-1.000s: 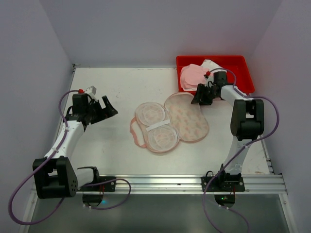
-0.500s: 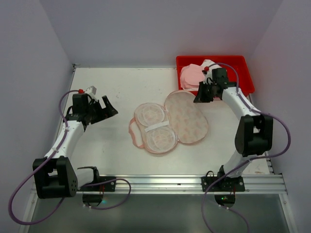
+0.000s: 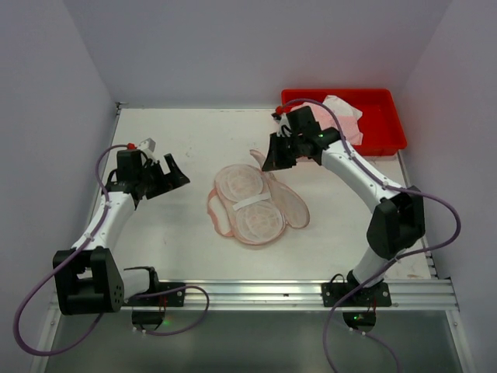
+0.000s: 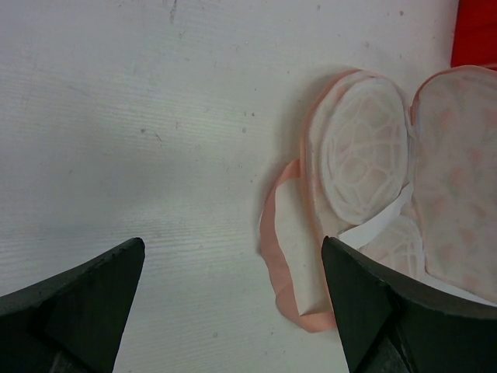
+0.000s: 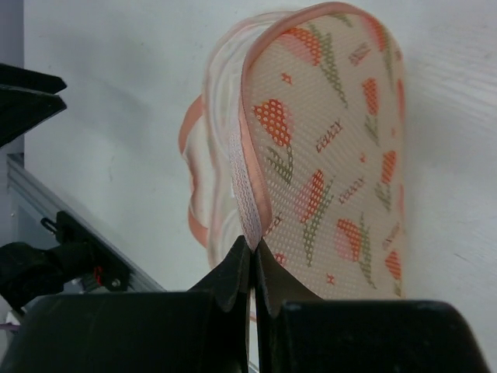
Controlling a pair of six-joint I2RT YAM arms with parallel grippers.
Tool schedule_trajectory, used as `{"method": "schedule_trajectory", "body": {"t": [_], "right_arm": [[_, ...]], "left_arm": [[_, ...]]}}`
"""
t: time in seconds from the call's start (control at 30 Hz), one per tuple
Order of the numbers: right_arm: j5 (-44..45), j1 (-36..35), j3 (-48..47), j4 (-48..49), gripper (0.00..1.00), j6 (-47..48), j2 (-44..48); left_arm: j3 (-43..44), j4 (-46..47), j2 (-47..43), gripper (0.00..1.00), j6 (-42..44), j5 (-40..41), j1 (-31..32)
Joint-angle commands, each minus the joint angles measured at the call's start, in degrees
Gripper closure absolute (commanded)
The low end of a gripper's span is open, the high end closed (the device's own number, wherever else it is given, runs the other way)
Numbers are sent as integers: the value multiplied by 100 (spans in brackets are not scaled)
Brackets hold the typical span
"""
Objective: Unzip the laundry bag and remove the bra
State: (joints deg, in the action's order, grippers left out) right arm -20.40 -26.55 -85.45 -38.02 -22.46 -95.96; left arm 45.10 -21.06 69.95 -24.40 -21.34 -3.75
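White-and-black arms [image 3: 109, 220], purple cables [image 3: 19, 317]

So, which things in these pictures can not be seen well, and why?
Top view: fingertips of the right gripper are in view but small; its pinch on the laundry bag flap shows clearly only in the right wrist view.
Top view: the right arm covers part of the pink garment in the red tray.
Left wrist view: the frame edge cuts off the bag.
Zip puller: too small to find anywhere.

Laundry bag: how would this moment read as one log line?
laundry bag: unzipped, flap raised | right gripper: shut on flap's edge | left gripper: open, apart from bag
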Motion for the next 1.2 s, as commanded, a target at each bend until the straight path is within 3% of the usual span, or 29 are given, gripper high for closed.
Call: {"method": "schedule_trajectory", "body": {"t": [0.0,0.43,0.73,0.83,1.03,1.17], "right_arm": [[-568,-342,-297,198,100,-592,-282],[-1176,-1054,-174,2112,100,-2138,-1416],[-1202,-1239,-60,2598,97,-2307,-2295],[-1343,-1309,-16,2554,90,-2211,-2392],[-1143,-1520,-348,1678,61,-1308,-1910],[-669,-1591,-341,1342,43,-831,-963]], "left_arm": [[-54,67,54,0,120,-168,-56],[-80,67,177,0,102,-274,-47],[-72,58,168,0,102,-248,-56],[-72,49,150,0,102,-248,-56],[-19,76,-16,0,111,-212,-56],[130,-65,-262,0,15,-212,-56]]}}
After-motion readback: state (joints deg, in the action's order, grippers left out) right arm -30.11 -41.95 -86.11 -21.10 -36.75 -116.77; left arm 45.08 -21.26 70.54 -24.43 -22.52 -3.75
